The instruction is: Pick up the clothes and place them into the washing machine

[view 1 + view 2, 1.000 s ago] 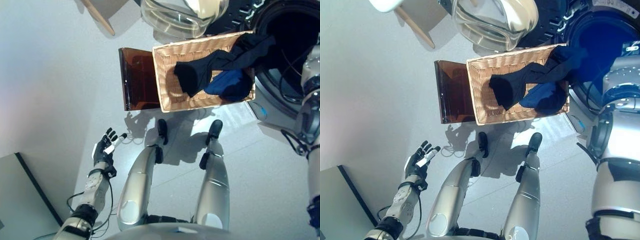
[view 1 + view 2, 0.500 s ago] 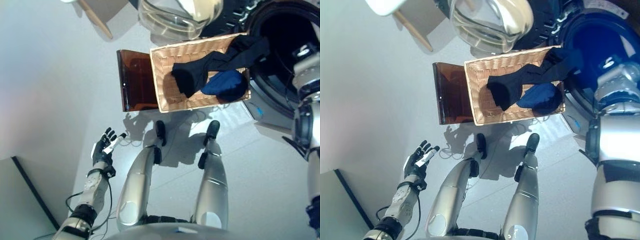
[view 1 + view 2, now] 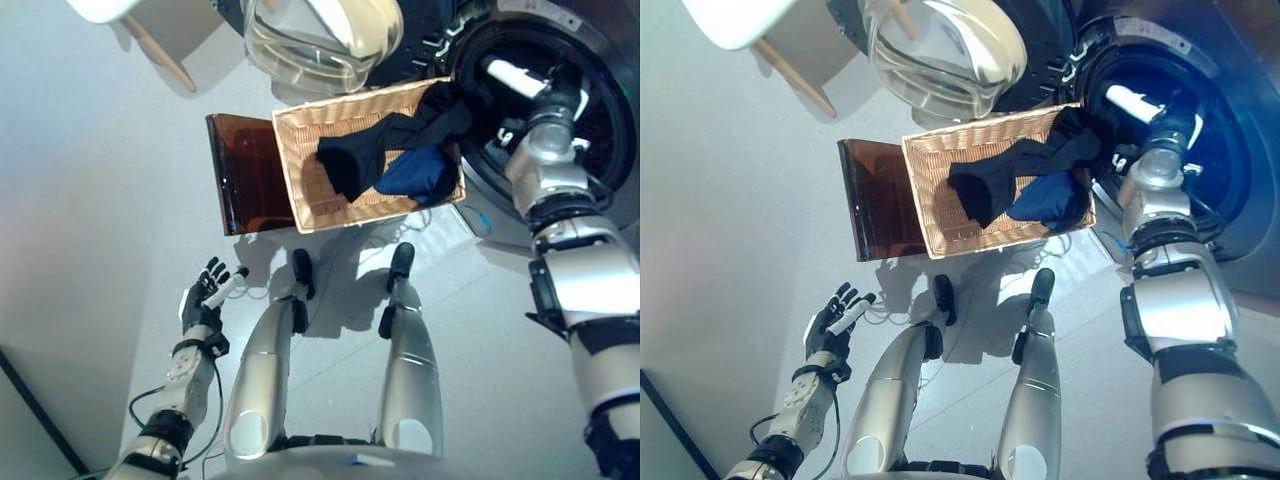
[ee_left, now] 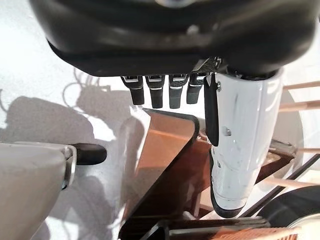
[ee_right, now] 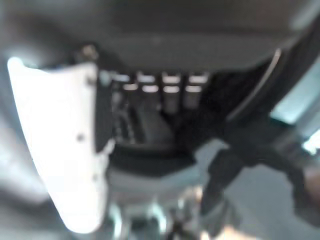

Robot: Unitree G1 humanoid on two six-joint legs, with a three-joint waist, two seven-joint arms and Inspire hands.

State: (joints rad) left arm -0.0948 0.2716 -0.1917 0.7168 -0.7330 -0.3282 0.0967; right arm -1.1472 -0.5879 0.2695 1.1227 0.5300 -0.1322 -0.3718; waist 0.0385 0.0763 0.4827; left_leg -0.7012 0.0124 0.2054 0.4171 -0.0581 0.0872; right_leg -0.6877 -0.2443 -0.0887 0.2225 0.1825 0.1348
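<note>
**Right arm reaching into washer drum**

Right robot hand (image 3: 556, 88) sits inside the washing machine (image 3: 600, 60) opening; own wrist view blurred, cannot tell its grip. Left robot hand (image 3: 205, 293) hangs low at the side above the floor (image 3: 90, 200), fingers spread, empty. Black garment (image 3: 372, 150) drapes from the wicker basket (image 3: 300, 190) over its rim toward the drum; blue garment (image 3: 418, 175) lies in the basket. Brown panel (image 3: 238, 185) adjoins the basket.

Pale grey glossy floor (image 3: 90, 200), white chair (image 3: 735, 20) with wooden legs at top left
</note>
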